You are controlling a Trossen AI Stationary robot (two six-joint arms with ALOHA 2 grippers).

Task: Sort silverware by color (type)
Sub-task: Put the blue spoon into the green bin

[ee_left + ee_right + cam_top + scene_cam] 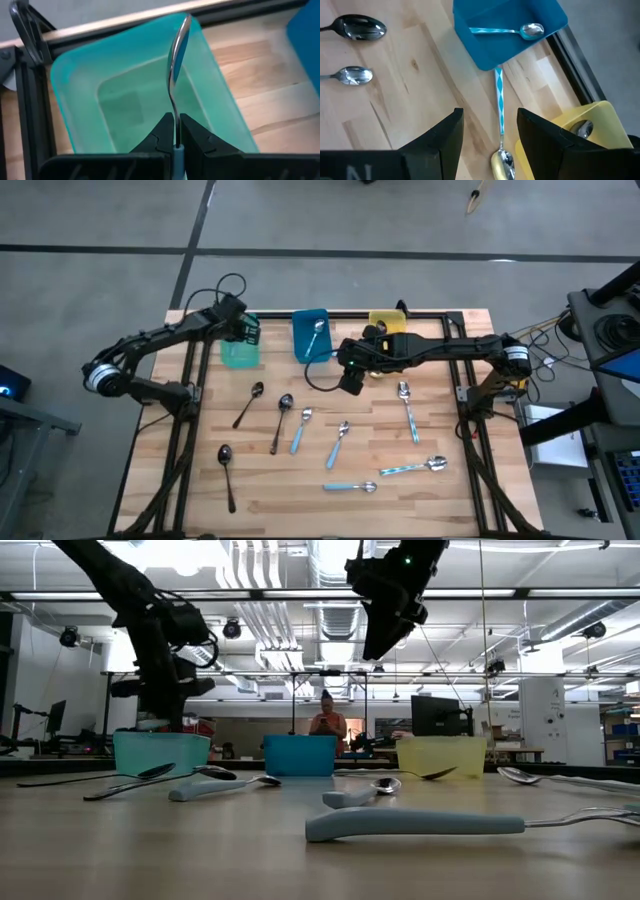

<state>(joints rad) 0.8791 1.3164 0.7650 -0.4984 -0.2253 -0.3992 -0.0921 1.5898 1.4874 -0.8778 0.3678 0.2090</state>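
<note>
Gripping a spoon (176, 65) over the teal bin (80, 80), left claw (176, 131) clamped

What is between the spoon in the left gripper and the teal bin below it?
Nothing visible. The left gripper is shut on a spoon right above the teal bin, whose inside looks empty and uncovered.

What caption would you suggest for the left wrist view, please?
Left claw shut on a shiny light-blue-handled spoon, held above the empty teal plastic bin.
</note>
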